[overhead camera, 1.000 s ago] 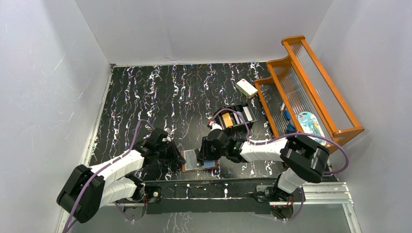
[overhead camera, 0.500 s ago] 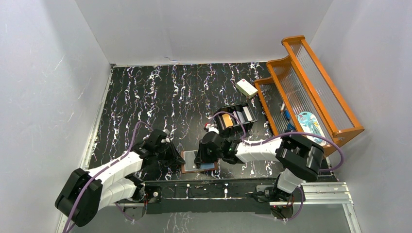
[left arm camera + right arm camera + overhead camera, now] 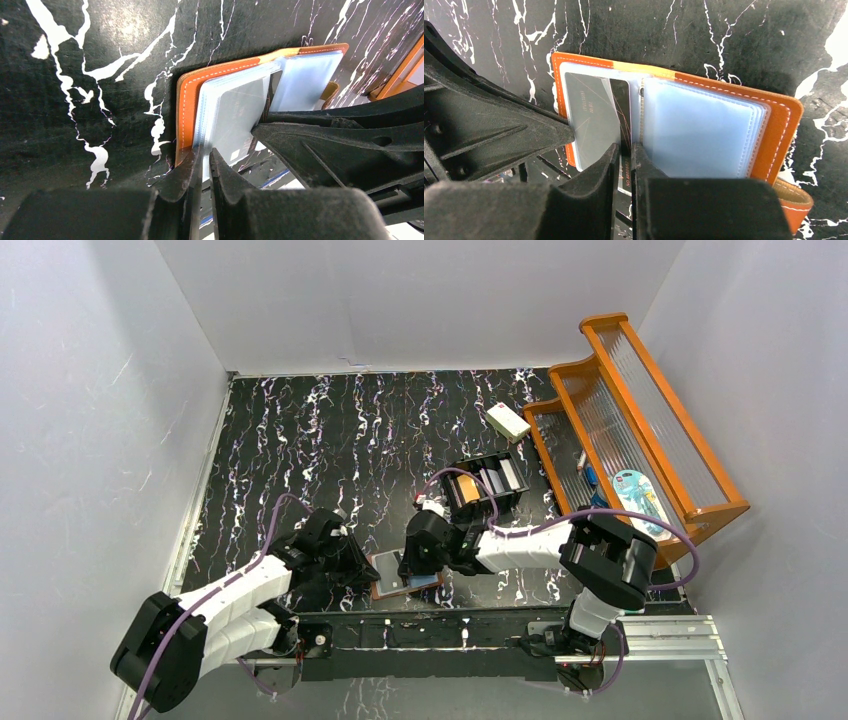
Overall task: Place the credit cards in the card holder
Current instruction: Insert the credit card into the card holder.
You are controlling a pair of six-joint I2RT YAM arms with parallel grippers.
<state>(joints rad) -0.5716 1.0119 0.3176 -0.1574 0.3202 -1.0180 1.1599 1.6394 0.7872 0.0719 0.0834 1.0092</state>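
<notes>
The card holder (image 3: 781, 130) lies open on the bench (image 3: 734, 35), just under and ahead of the right claw (image 3: 625, 165), its pale sleeves fanned. A grey card (image 3: 591, 117) lies flat against the sleeves of the half nearer the left claw (image 3: 206, 162); whether it is inside one I cannot tell; its near edge is pinched between the right claw's fingers. The left claw, opposite and close to the right one, is pressed nearly together on the edge of a pale sleeve. Behind the right claw, farther up the bench, a black box (image 3: 487, 483) holds an orange card (image 3: 467, 488).
</notes>
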